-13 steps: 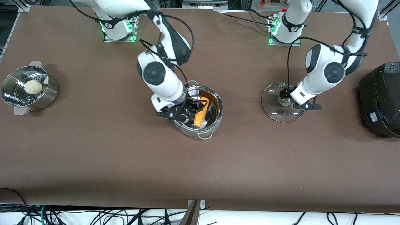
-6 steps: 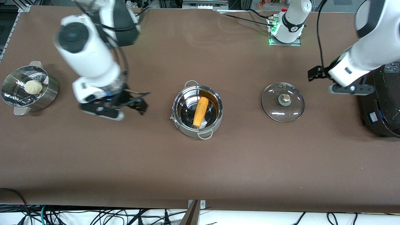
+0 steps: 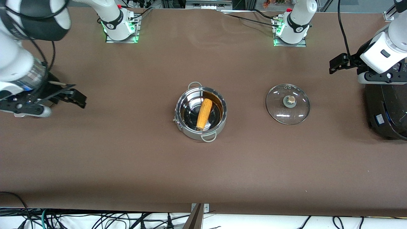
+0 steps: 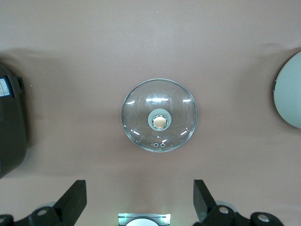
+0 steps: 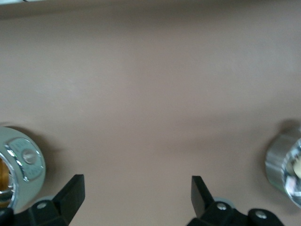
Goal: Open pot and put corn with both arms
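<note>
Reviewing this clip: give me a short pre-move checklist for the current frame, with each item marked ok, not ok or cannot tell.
1. Lid off the pot: ok. The glass lid lies on the table, toward the left arm's end, knob up.
2. Corn inside the pot: ok, lying across the bottom.
3. Left gripper empty: ok, fingers open, up over the table by the black cooker.
4. Right gripper empty: ok, fingers open, at the right arm's end of the table.
5. Pot upright, nothing touching it: ok.
6. Bun steamer undisturbed: cannot tell; hidden by the right arm in the front view.
</note>
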Available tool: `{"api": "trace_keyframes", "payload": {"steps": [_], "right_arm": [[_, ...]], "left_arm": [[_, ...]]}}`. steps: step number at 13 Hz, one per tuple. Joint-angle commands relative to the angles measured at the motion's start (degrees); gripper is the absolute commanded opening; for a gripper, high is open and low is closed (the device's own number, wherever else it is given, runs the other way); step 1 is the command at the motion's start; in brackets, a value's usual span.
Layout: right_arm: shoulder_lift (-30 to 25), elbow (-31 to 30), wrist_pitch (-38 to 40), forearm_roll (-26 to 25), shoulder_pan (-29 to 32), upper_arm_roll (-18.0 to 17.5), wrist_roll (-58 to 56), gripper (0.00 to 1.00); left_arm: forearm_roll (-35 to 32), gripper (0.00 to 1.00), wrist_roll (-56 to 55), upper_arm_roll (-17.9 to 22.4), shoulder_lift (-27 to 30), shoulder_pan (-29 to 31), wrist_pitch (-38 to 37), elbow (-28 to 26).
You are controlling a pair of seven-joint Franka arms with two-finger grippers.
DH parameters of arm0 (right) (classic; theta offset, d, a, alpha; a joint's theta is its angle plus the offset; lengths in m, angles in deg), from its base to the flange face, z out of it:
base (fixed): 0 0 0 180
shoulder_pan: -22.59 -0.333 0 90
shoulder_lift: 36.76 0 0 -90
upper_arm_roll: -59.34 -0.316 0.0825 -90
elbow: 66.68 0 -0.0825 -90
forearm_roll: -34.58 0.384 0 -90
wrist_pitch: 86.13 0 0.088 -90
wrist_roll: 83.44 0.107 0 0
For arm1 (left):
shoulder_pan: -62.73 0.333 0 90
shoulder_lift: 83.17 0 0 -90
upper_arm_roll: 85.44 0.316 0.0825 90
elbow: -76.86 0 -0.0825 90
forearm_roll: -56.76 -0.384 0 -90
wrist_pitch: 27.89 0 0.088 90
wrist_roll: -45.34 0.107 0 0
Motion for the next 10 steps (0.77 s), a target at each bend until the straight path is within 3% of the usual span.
{"api": "trace_keyframes", "payload": {"steps": [1,4,10], "right_arm": [[-0.5,1.0,4.6,3.1,-0.2,4.2,-5.5,1.0],[0.9,2.0,5.4,2.6,0.2,4.4,-8.6,1.0],[1.8,2.0,5.0,2.9,0.2,4.4,-8.7,1.0]], "left_arm": [[-0.6,0.99,0.5,-0.3,1.0,1.5,-0.7,0.7],[-0.4,0.99,0.5,-0.4,4.0,2.2,-0.6,-1.8],[-0.1,0.99,0.7,-0.4,3.8,2.4,-0.6,-1.8]]}}
